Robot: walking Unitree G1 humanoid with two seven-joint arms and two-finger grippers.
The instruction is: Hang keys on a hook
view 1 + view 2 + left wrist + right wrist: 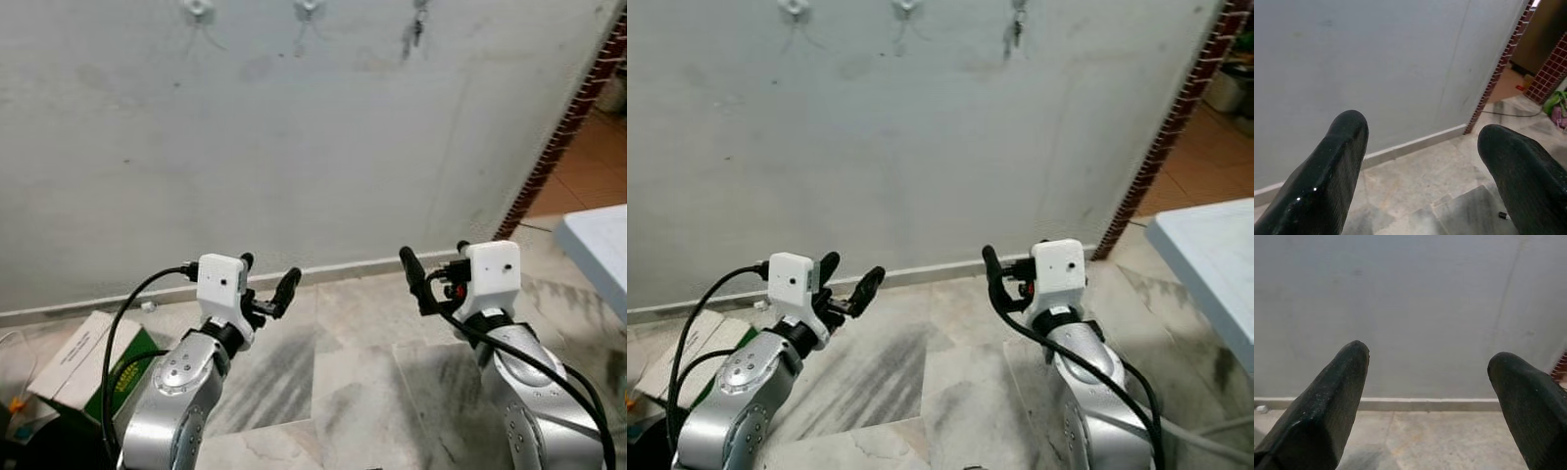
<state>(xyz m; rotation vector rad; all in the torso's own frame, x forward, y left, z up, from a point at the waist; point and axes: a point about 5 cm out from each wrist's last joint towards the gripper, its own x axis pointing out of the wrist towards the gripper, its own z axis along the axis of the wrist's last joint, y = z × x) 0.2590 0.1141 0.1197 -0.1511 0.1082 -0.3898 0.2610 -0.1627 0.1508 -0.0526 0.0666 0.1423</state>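
Grey plastered wall (323,147) above a pale skirting strip (333,270); marbled floor tiles (362,343) below. White-and-green carton (83,367) at the floor's left edge. Red brick pillar (563,127) at right; pale blue surface (598,245), possibly a tabletop, near the right edge.

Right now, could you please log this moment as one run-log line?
keys: hanging on wall hook | left gripper: open, empty | right gripper: open, empty | both low before wall

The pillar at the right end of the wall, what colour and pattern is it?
Dark red brick pillar with pale mortar lines, clearest in the left wrist view.
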